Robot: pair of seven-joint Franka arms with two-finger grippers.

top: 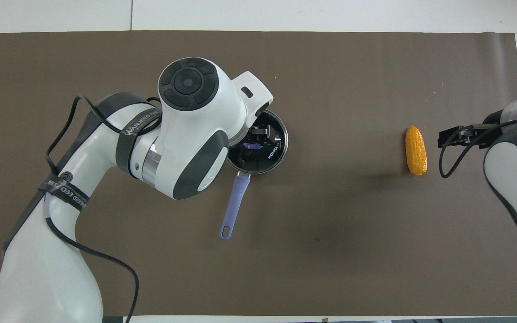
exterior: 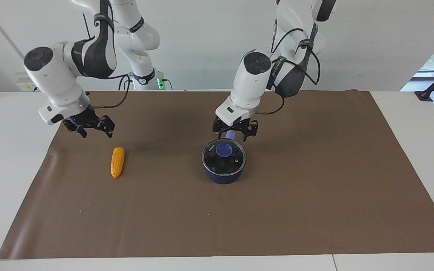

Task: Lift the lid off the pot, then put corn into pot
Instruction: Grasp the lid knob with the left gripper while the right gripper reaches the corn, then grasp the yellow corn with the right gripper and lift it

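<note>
Lid [exterior: 223, 151] on pot [exterior: 222, 176], open left gripper [exterior: 235, 133] seemingly just above, right gripper [exterior: 89, 128] open beside corn [exterior: 117, 162]

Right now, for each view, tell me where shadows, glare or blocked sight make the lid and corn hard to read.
Facing view: the lid shows whole on the pot, with the left claw above it; the corn is evenly lit, with a faint shadow. Overhead view: the left arm covers part of the lid, and the corn is plain to see, with a soft dark patch on the mat beside it.
</note>
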